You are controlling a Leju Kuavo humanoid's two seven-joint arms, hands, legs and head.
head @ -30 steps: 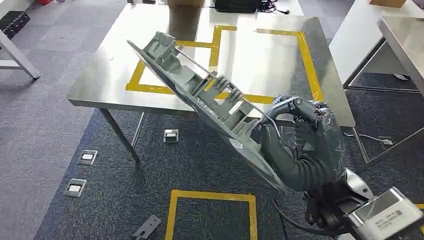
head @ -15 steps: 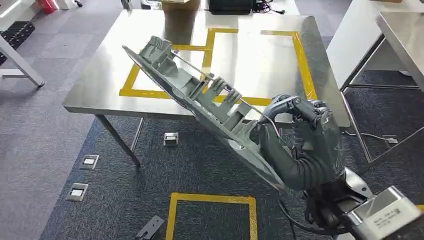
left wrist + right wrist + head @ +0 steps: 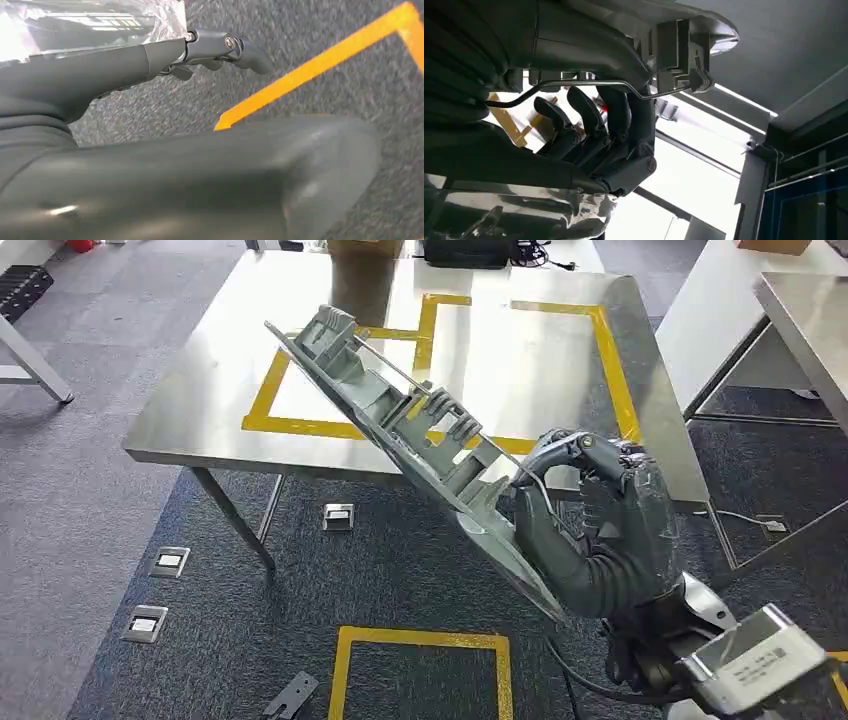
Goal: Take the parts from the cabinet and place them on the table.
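The right hand point(image 3: 590, 530) clasped the lower end of a long grey moulded part point(image 3: 420, 440), held tilted in the air with its upper end over the near edge of the steel table point(image 3: 180, 400). The part looked rigid, ribbed and light, though levering at such length; a mid-span grip would likely steady it. The left hand point(image 3: 220, 47) held nothing, its fingers stretched out.

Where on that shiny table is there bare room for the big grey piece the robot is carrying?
The steel table is mostly bare. The widest free patch lies inside the yellow tape outline, right of the grey part gripped by the right hand. A bare strip runs left of the tape. The far edge is crowded: a cardboard box and a black device.
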